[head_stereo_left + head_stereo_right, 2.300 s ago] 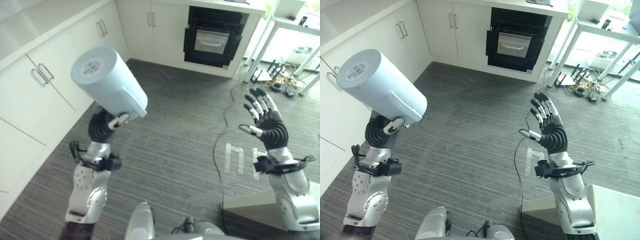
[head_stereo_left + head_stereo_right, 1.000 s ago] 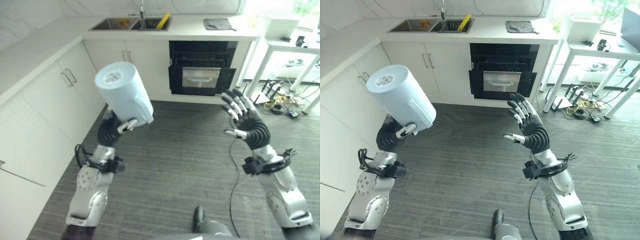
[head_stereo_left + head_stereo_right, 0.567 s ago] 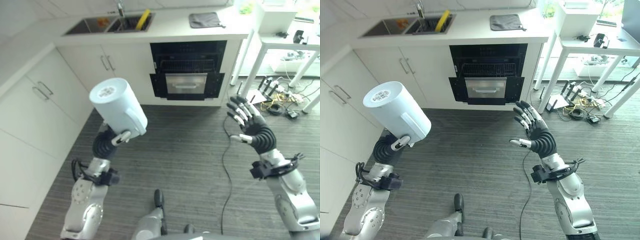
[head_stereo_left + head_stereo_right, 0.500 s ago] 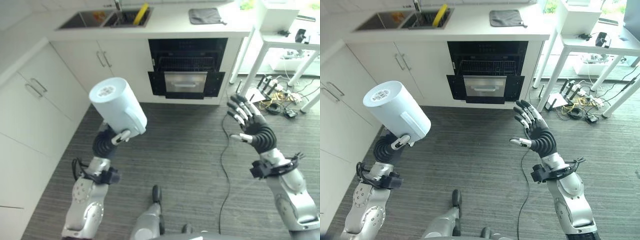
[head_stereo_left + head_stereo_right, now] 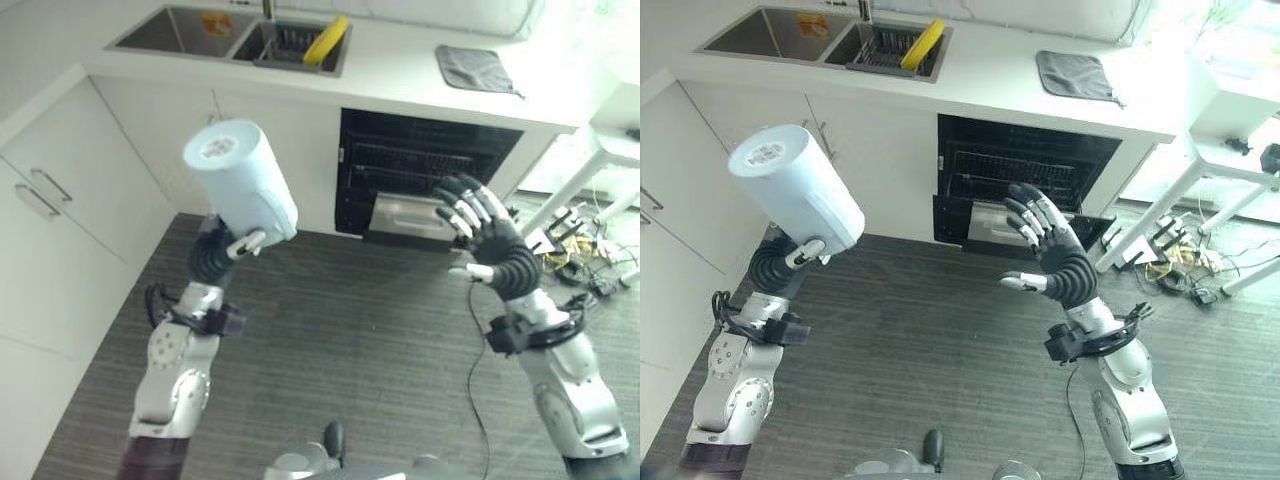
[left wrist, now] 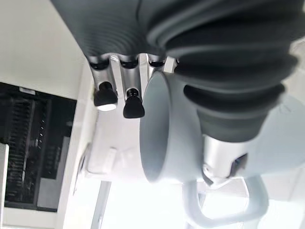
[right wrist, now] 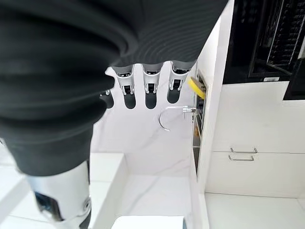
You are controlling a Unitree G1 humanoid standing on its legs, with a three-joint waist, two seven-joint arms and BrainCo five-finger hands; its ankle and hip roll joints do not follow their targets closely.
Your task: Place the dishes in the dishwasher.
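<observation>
My left hand (image 5: 218,256) is raised at chest height and shut on a pale blue mug (image 5: 240,180), held tilted with its base toward the head camera. Up close, the mug (image 6: 167,133) shows its rim and handle, with the fingers (image 6: 133,107) along its side. My right hand (image 5: 1055,255) is held up, open and holding nothing, its fingers (image 7: 150,88) spread. Ahead of both hands is the black dishwasher (image 5: 1025,165) under the counter, its front partly open and wire racks visible inside.
A white counter (image 5: 400,75) runs above the dishwasher, with a sink (image 5: 185,28), a dish rack holding a yellow item (image 5: 325,40) and a grey cloth (image 5: 1072,75). White cabinets (image 5: 60,190) line the left. A white table (image 5: 1230,110) stands at the right, over grey striped carpet (image 5: 350,340).
The whole picture has shifted as the camera moved: the counter and dishwasher now appear nearer and more central. The mug stays in my left hand and the right hand stays open.
</observation>
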